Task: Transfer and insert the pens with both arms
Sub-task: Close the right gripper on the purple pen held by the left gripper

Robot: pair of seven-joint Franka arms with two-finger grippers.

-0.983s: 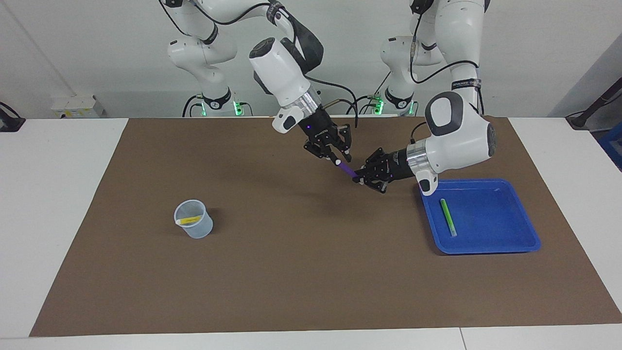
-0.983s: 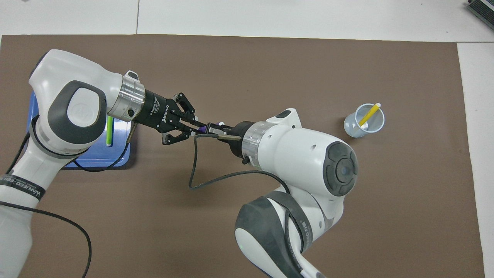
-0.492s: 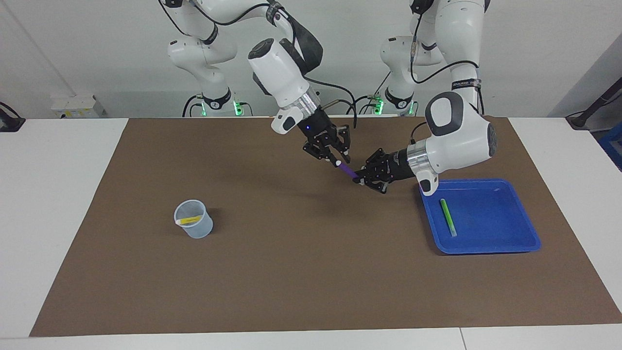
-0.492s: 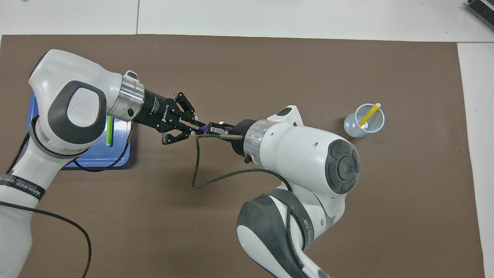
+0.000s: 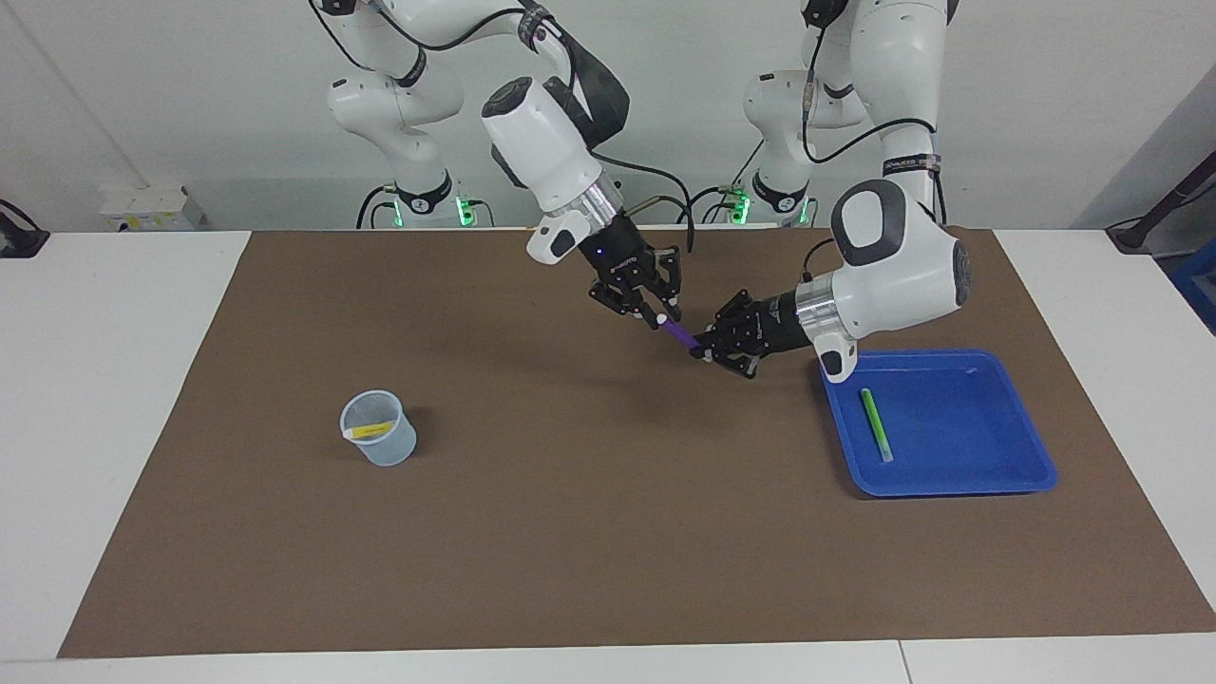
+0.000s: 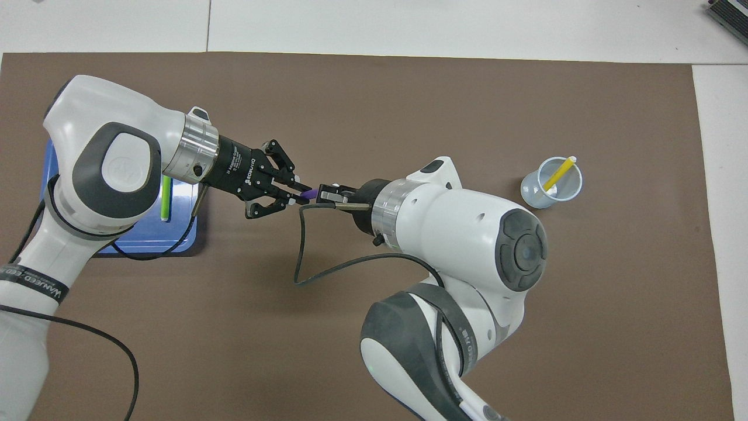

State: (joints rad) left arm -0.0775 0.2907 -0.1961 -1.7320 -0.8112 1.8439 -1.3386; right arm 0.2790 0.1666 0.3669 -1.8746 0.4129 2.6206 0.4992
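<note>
A purple pen (image 5: 677,332) (image 6: 310,192) hangs in the air over the middle of the brown mat, held between the two hands. My left gripper (image 5: 705,347) (image 6: 295,196) is shut on one end of it. My right gripper (image 5: 657,319) (image 6: 322,195) sits at the pen's other, pale-tipped end. A green pen (image 5: 875,424) (image 6: 166,199) lies in the blue tray (image 5: 988,456) (image 6: 146,242) at the left arm's end of the table. The yellow pen (image 5: 370,430) (image 6: 558,173) leans inside the clear cup (image 5: 380,451) (image 6: 534,196) at the right arm's end.
A brown mat (image 5: 570,522) covers most of the white table. My two white arms with green-lit bases (image 5: 418,190) (image 5: 779,190) stand at the robots' edge. A black cable (image 6: 298,257) loops from the right wrist.
The right gripper has drawn back slightly along the purple pen, so more of the pen shows between the two hands. The left gripper and pen have stayed put.
</note>
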